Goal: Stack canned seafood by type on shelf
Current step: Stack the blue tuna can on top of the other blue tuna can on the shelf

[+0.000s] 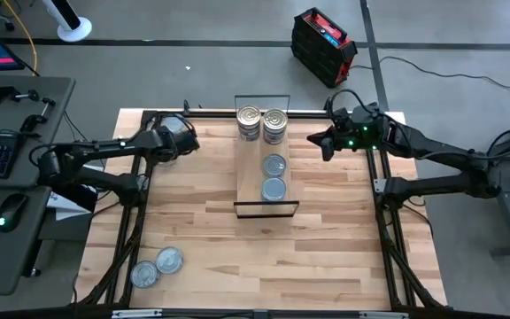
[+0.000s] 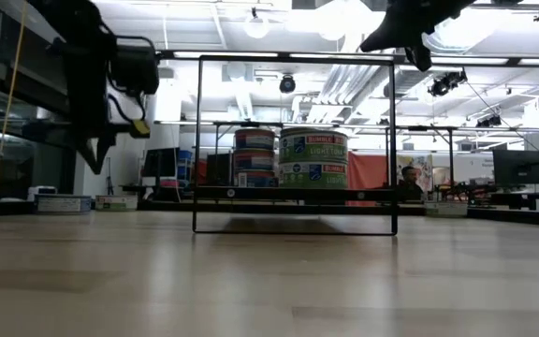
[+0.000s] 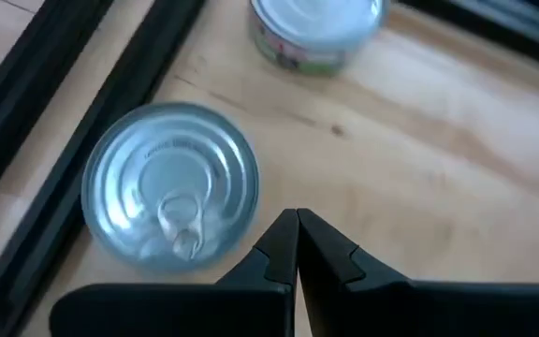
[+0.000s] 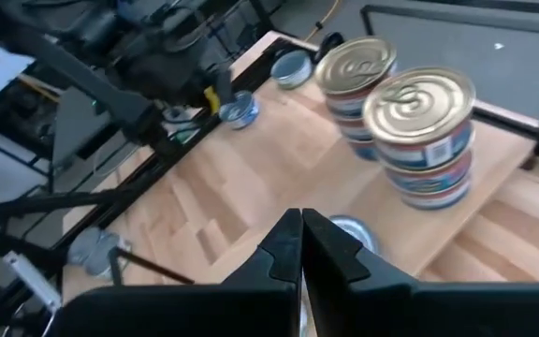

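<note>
The left gripper [image 3: 297, 245], pinched shut and empty, hangs just beside a silver ring-pull tin [image 3: 169, 190] on the bench [image 1: 326, 257], left of the shelf [image 1: 268, 206].

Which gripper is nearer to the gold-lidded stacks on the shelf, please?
The right. The right gripper hangs beside the gold-lidded stacks on the shelf, just off its edge; the left gripper hangs farther away on the other side.

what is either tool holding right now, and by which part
Nothing is held. The left tool is shut and empty above the table beside a silver-lidded tin; the right tool is shut and empty, raised beside the shelf.
</note>
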Robot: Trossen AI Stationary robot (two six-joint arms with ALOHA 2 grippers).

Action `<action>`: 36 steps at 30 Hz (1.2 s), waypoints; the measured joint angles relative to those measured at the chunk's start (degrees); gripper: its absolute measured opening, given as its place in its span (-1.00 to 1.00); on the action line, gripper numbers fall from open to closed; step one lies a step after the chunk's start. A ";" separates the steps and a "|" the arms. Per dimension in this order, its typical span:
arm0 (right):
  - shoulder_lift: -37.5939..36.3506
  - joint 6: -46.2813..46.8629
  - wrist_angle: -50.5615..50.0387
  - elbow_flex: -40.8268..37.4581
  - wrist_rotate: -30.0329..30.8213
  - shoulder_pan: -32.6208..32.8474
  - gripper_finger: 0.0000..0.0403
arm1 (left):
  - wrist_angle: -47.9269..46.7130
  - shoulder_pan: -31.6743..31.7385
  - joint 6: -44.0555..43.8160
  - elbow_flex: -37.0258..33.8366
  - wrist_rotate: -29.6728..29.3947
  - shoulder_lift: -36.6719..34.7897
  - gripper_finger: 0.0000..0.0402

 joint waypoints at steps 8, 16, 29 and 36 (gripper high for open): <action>0.02 1.96 0.04 0.00 1.88 3.09 -1.00 | 2.06 3.00 -12.64 -5.94 -2.72 0.22 -1.00; 0.02 2.41 0.09 0.00 1.87 3.91 -1.00 | 4.03 2.76 -14.02 -10.52 -1.36 0.22 -1.00; 0.02 0.86 6.27 0.00 -6.28 6.75 -1.00 | 16.99 -16.96 -2.15 -11.53 7.87 0.04 -1.00; 0.04 0.70 6.18 0.00 -6.21 14.72 -1.00 | 18.22 -36.69 -2.34 -11.52 14.64 0.02 -1.00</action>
